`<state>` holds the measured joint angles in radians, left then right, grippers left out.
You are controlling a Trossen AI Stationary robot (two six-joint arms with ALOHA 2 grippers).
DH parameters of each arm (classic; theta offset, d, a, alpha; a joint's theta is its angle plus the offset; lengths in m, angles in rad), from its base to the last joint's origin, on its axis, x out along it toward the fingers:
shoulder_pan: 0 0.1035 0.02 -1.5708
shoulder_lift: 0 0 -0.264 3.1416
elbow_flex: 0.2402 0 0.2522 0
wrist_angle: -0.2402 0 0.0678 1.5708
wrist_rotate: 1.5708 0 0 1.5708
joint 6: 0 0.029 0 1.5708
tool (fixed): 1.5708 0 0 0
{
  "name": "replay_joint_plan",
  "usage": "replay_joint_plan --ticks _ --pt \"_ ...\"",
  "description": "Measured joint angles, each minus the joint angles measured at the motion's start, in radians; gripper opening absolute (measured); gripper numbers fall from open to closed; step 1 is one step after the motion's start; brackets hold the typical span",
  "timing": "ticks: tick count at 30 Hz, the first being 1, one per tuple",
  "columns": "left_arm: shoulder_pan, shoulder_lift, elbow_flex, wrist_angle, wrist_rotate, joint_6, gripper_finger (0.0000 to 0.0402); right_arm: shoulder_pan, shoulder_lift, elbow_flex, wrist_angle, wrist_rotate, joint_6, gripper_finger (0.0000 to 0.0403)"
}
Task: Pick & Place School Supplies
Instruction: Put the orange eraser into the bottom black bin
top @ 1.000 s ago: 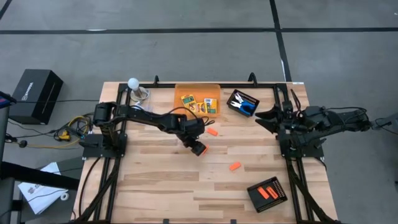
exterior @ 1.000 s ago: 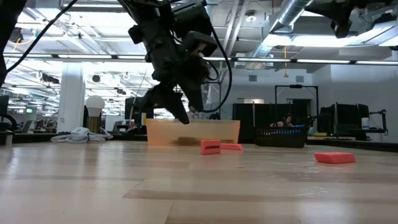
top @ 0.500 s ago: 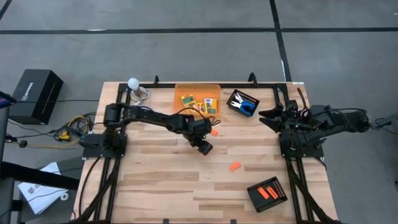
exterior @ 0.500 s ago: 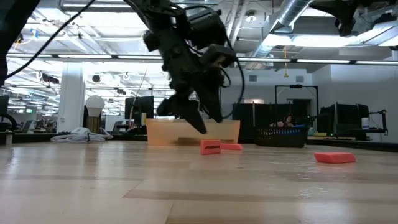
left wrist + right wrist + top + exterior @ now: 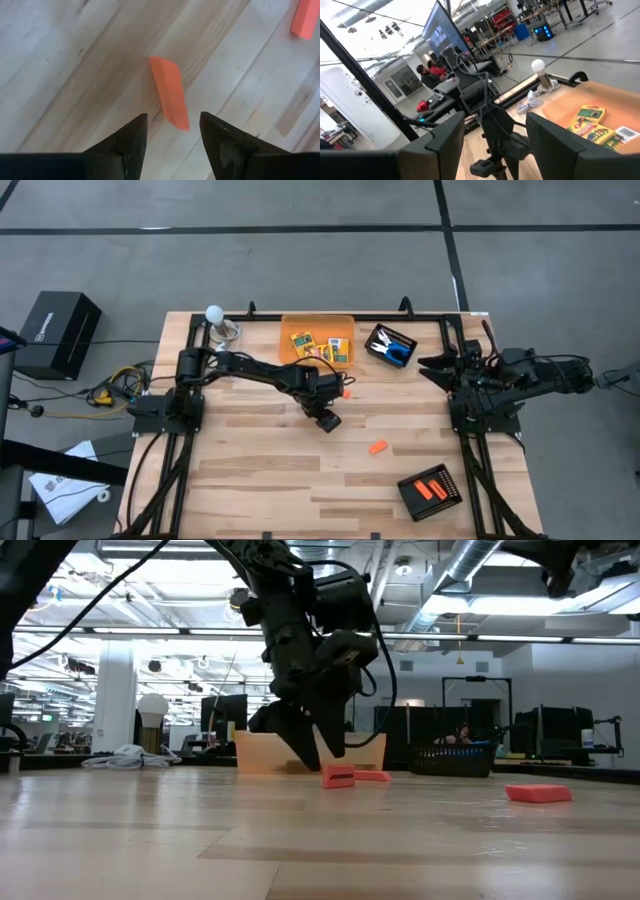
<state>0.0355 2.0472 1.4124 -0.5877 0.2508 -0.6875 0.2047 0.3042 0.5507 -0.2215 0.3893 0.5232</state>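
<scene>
My left gripper (image 5: pixel 172 125) is open and points down over the middle of the table (image 5: pixel 338 398). Its fingers stand on either side of one end of a stubby orange piece (image 5: pixel 170 92) that lies flat on the wood, without touching it. A second orange piece (image 5: pixel 305 20) lies farther off. In the low view the gripper (image 5: pixel 318 755) hangs just above the table beside an orange piece (image 5: pixel 338 776). Yellow-and-green boxes (image 5: pixel 318 345) lie in the orange bin (image 5: pixel 292 328). Blue-handled scissors (image 5: pixel 398 352) lie in a black tray. My right gripper (image 5: pixel 495 135) is open and waits at the table's right side (image 5: pixel 432 366).
Another orange piece (image 5: pixel 377 447) lies nearer the front. A black ribbed tray (image 5: pixel 430 488) holding orange pieces sits at the near right corner. A second black tray (image 5: pixel 388 340) stands beside the bin at the far edge. A lamp with a white bulb (image 5: pixel 214 313) stands at the far left.
My left gripper has moved toward the table's right, up to the orange piece near the bin, and has come down closer to the wood. It has stayed open. No object has moved.
</scene>
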Motion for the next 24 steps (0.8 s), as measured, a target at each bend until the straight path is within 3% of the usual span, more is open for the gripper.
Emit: replay_joint_plan --ticks 24 --pt "-0.025 0.074 0.005 0.071 -0.015 -0.057 0.014 0.0 -0.005 0.0 -0.012 0.0 0.0 0.0194"
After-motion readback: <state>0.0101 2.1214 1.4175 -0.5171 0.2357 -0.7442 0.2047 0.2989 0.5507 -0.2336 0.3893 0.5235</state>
